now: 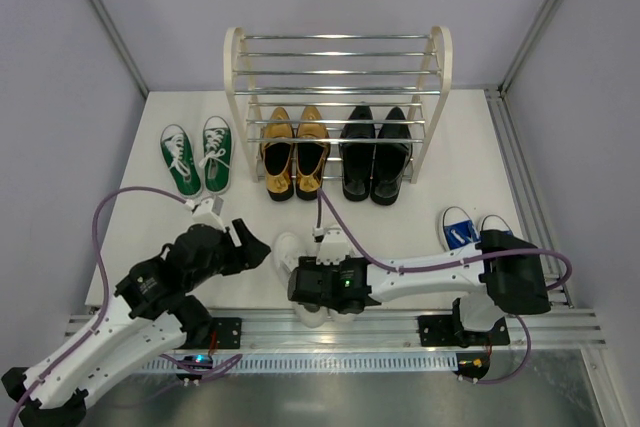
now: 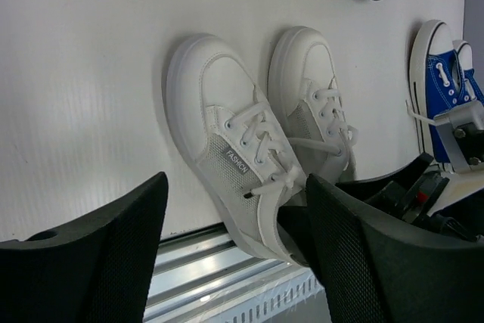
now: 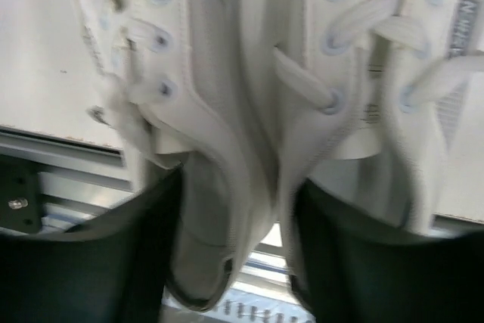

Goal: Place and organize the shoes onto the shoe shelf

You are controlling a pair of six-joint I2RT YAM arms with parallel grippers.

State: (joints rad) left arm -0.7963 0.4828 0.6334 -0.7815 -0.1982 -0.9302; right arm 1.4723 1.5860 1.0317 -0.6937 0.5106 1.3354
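White sneakers (image 1: pixel 288 249) on counter (image 1: pixel 460 147), near edge: right tool (image 3: pixel 238 262) spread astride their heels; left tool (image 2: pixel 236 187) spread, empty, just left.

Ten shoes make five pairs: two gold loafers (image 1: pixel 278 157), two black dress shoes (image 1: pixel 357 152), two green sneakers (image 1: pixel 180 159), two white sneakers (image 2: pixel 234 156) and two blue sneakers (image 2: pixel 439 73). One shoe shelf (image 1: pixel 240 67) stands at twelve o'clock on the single worktop (image 1: pixel 470 147); four shoes sit at its foot and six lie off it: two at ten o'clock, two at six, two at four. There are two robot arms, each with one gripper: the left gripper (image 2: pixel 234 209) and the right gripper (image 3: pixel 234 209).
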